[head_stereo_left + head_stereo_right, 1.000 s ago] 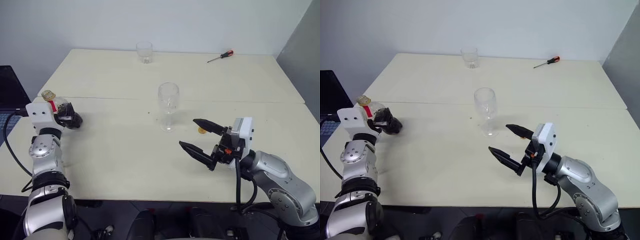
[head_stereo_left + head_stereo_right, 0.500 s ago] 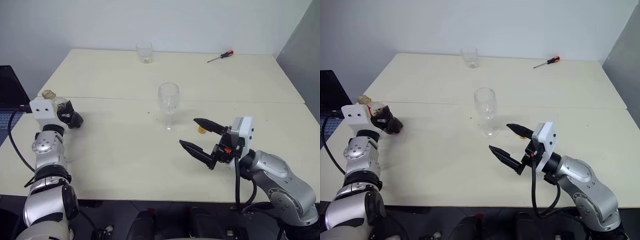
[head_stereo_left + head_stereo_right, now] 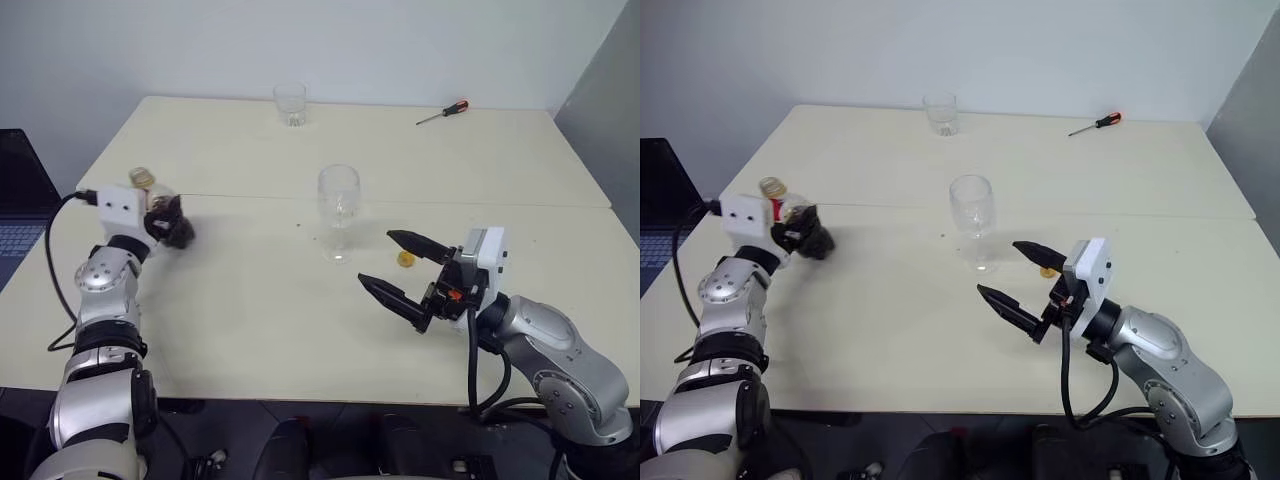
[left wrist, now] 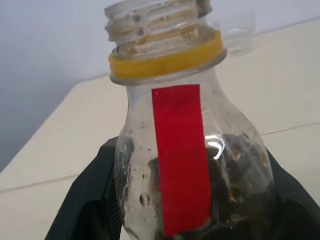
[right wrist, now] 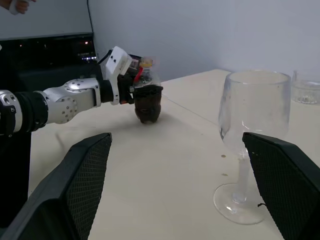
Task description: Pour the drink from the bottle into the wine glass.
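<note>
The bottle (image 3: 160,203) is seen at the left of the left eye view, clamped between the black fingers of the left tool (image 3: 168,222) and held upright just above the tabletop (image 3: 250,300). Its lower body shows below those fingers. In the left wrist view its neck is seen open, with a yellow ring below the thread and a red label strip down the front; its base is cut off at the frame's bottom edge. The dark drink (image 5: 147,102) is made out in the lower half of the bottle in the right wrist view.

The wine glass (image 3: 338,210) is stood upright at the centre of the left eye view, well apart from the bottle. No liquid can be made out in it.

The right tool (image 3: 400,268) is held at the lower right of that view with its fingers spread wide apart, gripping nothing. A small yellow cap (image 3: 405,259) is partly hidden behind its upper finger.

A clear tumbler (image 3: 289,104) and a screwdriver (image 3: 441,112) are seen at the far edge of the tabletop. A laptop (image 3: 18,200) is cut off by the left edge.
</note>
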Tool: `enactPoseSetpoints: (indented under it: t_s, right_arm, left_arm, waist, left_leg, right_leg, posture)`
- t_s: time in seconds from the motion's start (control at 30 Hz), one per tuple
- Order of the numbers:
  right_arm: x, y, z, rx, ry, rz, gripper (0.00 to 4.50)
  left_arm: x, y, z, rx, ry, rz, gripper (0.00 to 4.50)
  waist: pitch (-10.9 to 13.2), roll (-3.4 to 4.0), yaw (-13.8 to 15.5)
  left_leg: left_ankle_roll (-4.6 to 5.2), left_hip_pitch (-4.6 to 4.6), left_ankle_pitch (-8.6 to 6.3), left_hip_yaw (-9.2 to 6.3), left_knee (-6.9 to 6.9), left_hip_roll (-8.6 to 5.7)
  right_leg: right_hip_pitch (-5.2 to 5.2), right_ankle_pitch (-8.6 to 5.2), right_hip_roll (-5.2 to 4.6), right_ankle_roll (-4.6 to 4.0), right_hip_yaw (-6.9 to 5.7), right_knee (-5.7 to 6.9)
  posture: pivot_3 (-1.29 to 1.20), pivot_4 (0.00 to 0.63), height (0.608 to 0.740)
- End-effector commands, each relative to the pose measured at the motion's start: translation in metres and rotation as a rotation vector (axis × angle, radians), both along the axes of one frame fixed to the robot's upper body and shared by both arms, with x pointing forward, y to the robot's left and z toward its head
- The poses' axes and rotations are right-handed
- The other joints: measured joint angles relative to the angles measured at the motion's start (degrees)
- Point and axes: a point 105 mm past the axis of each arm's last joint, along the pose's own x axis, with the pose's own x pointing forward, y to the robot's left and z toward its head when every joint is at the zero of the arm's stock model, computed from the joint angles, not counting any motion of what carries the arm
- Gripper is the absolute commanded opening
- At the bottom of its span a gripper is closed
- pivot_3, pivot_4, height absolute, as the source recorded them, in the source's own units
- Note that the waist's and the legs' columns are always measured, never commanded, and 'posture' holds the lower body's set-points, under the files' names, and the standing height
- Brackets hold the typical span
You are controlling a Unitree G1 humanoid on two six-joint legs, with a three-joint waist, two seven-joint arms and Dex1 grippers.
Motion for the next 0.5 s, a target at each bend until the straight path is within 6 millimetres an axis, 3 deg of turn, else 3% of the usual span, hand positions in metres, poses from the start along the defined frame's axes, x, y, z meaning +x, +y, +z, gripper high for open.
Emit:
enactPoseSetpoints:
  t_s: [0.03,0.33,0.5]
  right_arm:
    - [0.001,0.001,0.012,0.005,-0.075,-0.003,4.50]
    - [0.013,0.003,0.016,-0.028,-0.114,-0.013,4.50]
    - [0.025,0.001,0.018,-0.062,-0.146,-0.050,4.50]
  left_arm:
    - [0.008,-0.029,0.039,0.045,-0.078,-0.133,2.57]
    - [0.020,-0.108,0.063,0.142,-0.049,-0.462,2.57]
    - [0.022,-0.140,0.076,0.305,-0.062,-0.607,2.57]
  waist:
    - [0.00,0.00,-0.06]
    - [0.01,-0.02,-0.12]
    - [0.01,-0.02,-0.17]
  left_leg:
    - [0.00,0.00,0.00,0.00,-0.01,0.01]
    - [0.01,-0.08,0.00,0.06,0.03,-0.04]
    - [0.01,-0.29,0.01,0.07,0.08,-0.03]
  right_leg:
    - [-0.01,0.00,0.00,0.00,0.01,0.00]
    - [-0.06,0.00,0.13,0.00,0.02,0.00]
    - [-0.19,0.00,0.24,0.00,-0.03,0.01]
  posture:
    - [0.00,0.150,0.740]
    - [0.00,0.150,0.740]
    - [0.00,0.150,0.740]
